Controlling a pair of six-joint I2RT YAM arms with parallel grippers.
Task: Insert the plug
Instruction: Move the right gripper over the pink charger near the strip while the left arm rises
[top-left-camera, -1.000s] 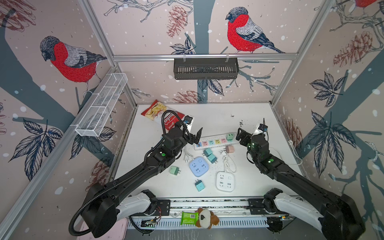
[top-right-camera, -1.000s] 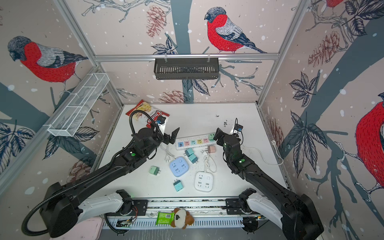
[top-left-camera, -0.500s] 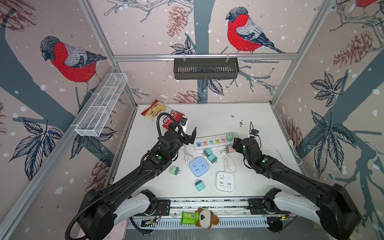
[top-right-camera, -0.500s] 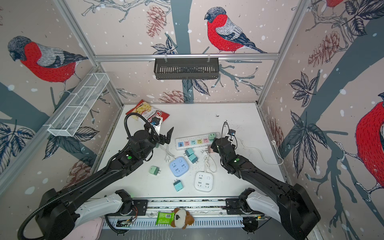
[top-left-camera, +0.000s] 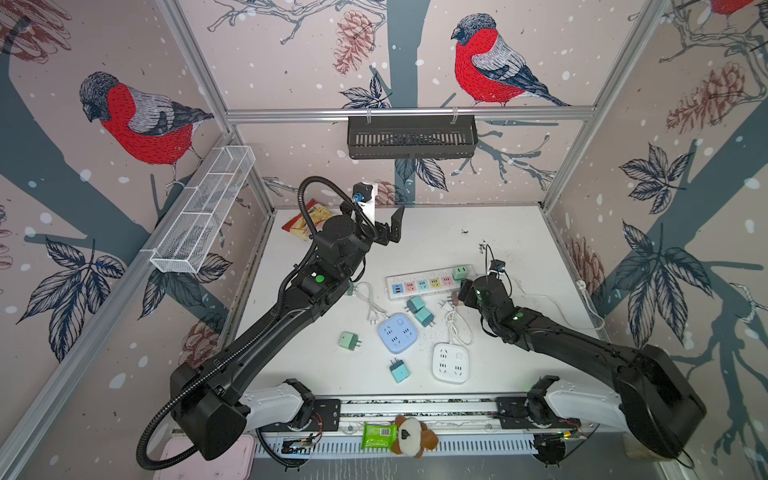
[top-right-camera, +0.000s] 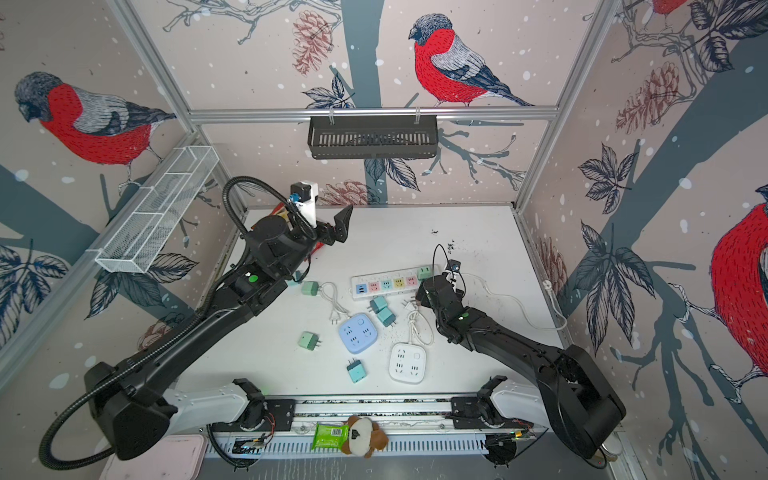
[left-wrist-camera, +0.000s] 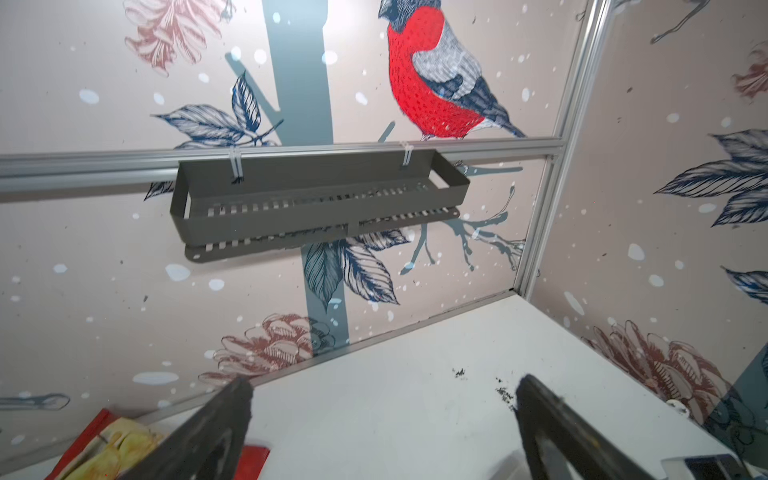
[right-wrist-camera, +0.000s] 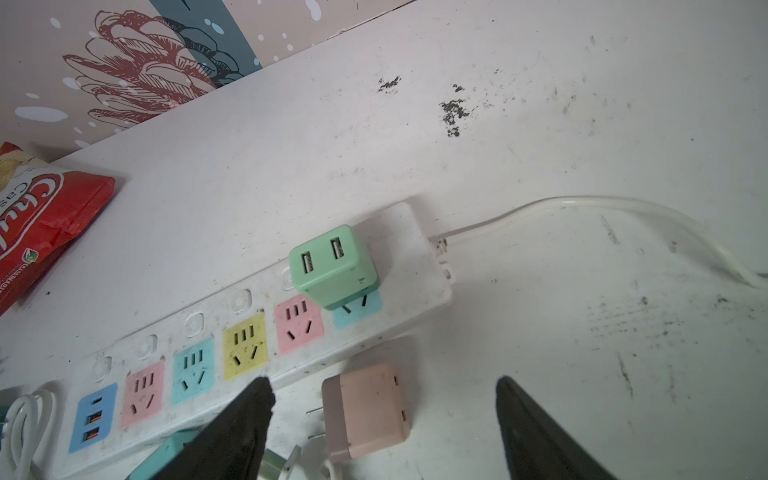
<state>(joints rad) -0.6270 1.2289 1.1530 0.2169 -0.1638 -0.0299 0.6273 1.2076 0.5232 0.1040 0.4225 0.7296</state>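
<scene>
A white power strip (right-wrist-camera: 399, 232) with coloured sockets lies across the table, seen in both top views (top-left-camera: 428, 283) (top-right-camera: 390, 286). A green plug (right-wrist-camera: 332, 266) (top-left-camera: 459, 272) stands in its end socket nearest the cord. A pink plug (right-wrist-camera: 365, 409) lies on its side on the table just beside the strip, prongs toward the strip's other end. My right gripper (right-wrist-camera: 382, 388) (top-left-camera: 463, 291) is low and open, still above and short of the pink plug, which is not yet between the fingers. My left gripper (left-wrist-camera: 383, 385) (top-left-camera: 384, 220) hangs open and empty, raised over the back left of the table.
A red chip bag (top-left-camera: 309, 218) lies at the back left under the left arm. In front of the strip lie a blue socket hub (top-left-camera: 397, 332), a white socket hub (top-left-camera: 451, 361), several loose teal and green plugs (top-left-camera: 419, 311) and white cables (top-left-camera: 457, 328). A black shelf (top-left-camera: 411, 137) hangs on the back wall.
My right gripper has come down from above the strip's end toward the pink plug, its jaws a little narrower. My left gripper has lifted and drawn back from the strip.
</scene>
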